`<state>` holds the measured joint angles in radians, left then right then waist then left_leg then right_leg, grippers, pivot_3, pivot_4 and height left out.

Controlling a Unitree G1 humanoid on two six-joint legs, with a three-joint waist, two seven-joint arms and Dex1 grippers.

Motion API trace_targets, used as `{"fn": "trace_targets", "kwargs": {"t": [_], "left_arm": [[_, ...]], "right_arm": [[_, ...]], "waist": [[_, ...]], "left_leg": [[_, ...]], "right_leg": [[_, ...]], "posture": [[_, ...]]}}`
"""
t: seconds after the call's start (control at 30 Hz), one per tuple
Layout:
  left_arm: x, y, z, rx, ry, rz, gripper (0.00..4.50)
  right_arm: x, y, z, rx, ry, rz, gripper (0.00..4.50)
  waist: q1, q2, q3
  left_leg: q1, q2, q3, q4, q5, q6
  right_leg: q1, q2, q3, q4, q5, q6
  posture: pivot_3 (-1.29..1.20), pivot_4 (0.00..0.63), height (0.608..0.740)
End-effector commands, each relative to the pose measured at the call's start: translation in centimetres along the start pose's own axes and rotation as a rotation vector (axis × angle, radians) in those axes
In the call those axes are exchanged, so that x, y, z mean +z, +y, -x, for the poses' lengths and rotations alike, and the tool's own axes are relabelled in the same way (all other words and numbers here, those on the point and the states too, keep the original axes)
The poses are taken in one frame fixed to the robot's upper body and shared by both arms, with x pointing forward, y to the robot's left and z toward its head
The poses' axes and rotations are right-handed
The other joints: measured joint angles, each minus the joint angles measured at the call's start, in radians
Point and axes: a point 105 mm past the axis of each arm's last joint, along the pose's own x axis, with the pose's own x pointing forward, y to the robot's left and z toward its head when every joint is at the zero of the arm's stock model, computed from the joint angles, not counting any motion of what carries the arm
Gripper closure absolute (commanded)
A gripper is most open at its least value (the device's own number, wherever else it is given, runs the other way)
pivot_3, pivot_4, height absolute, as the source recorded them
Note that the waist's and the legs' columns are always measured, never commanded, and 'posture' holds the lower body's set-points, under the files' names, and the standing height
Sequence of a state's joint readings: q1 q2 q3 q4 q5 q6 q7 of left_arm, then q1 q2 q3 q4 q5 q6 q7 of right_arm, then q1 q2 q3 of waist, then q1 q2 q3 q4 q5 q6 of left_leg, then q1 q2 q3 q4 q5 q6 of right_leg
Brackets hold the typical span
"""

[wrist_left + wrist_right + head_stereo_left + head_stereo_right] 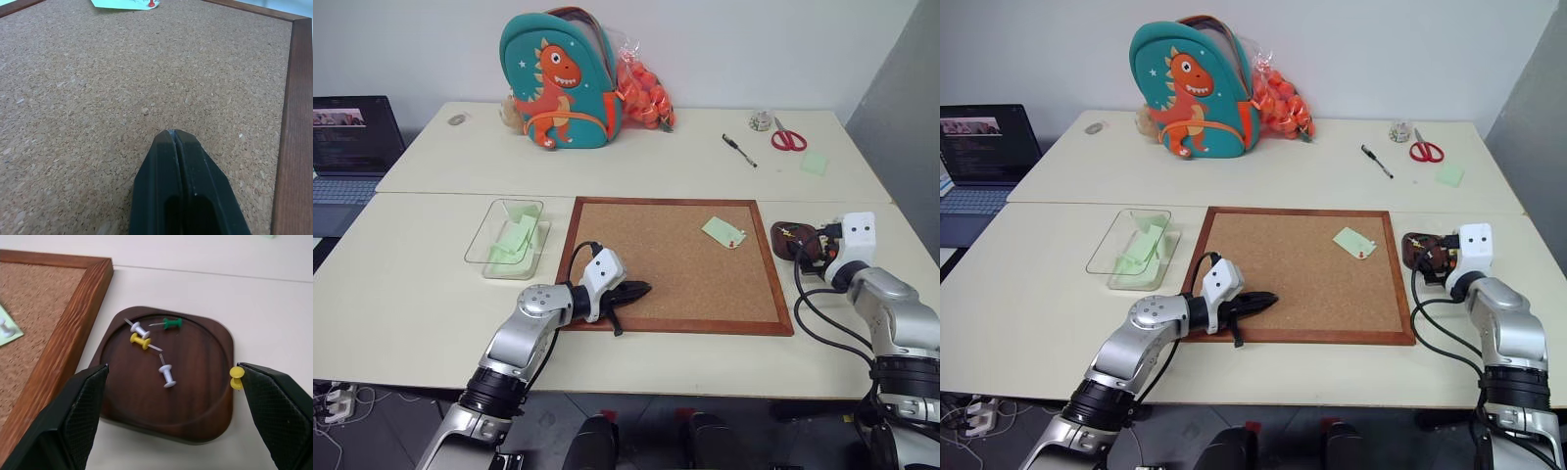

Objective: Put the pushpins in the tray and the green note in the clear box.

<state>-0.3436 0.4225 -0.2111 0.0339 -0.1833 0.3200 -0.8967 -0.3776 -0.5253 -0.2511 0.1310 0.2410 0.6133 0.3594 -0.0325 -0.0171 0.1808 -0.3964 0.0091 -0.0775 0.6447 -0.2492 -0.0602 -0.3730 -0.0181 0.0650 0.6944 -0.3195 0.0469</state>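
— What is hard to see here?

— The tray (790,236) is partly hidden behind the right gripper (171,382) in the head views, so the pushpins (167,375) in it are just tiny dots there. The laptop (350,147) is cut off at the picture's edge. On the green note (723,232) I see a red pin head (151,3) and a pale pin, but they are very small.

— What do things look like up close?

— The tray is dark brown, smooth and shiny, with round corners. Inside lie two white pins, a yellow one and a green one (172,323). Another yellow pin (236,377) sits at the tray's edge, right by one black finger — I cannot tell if it touches the finger. The cork board (656,257) is rough and speckled, with a wood frame.

— And the claws?

— The right one has its fingers wide apart, one on each side of the tray, holding nothing. The left gripper (174,134) has its fingers pressed together, holding nothing, low over the cork.

— Where is the note?

— It is on the board, near the corner by the tray. The clear box (494,217) sits on the table beside the board's other side — see-through plastic, with green paper slips (514,238) inside.
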Motion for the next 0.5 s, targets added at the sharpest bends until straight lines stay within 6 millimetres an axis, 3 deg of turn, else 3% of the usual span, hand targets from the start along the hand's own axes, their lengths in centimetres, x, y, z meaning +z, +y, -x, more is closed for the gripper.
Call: {"fn": "trace_targets", "kwargs": {"t": [0.03,0.23,0.5], "left_arm": [[-1.8,-0.6,-0.1,-0.011,0.059,0.040,4.50],[-1.8,-0.6,-0.2,-0.011,0.058,0.039,4.50],[-1.9,-0.6,-0.2,-0.008,0.061,0.041,4.50]], "right_arm": [[0.9,0.2,0.4,0.027,-0.026,0.021,0.07],[1.1,0.2,0.5,0.024,-0.038,0.045,0.07],[4.1,0.7,1.6,0.016,-0.173,0.165,0.07]], "waist": [[0.000,0.000,0.000],[0.000,0.000,0.000],[0.000,0.000,0.000]], "left_leg": [[0.000,0.000,0.000,0.000,0.000,0.000],[0.000,0.000,0.000,0.000,0.000,0.000],[0.000,0.000,0.000,0.000,0.000,0.000]], "right_leg": [[0.000,0.000,0.000,0.000,0.000,0.000],[0.000,0.000,0.000,0.000,0.000,0.000],[0.000,0.000,0.000,0.000,0.000,0.000]], "posture": [[0.00,0.150,0.740],[0.00,0.150,0.740],[0.00,0.150,0.740]]}}
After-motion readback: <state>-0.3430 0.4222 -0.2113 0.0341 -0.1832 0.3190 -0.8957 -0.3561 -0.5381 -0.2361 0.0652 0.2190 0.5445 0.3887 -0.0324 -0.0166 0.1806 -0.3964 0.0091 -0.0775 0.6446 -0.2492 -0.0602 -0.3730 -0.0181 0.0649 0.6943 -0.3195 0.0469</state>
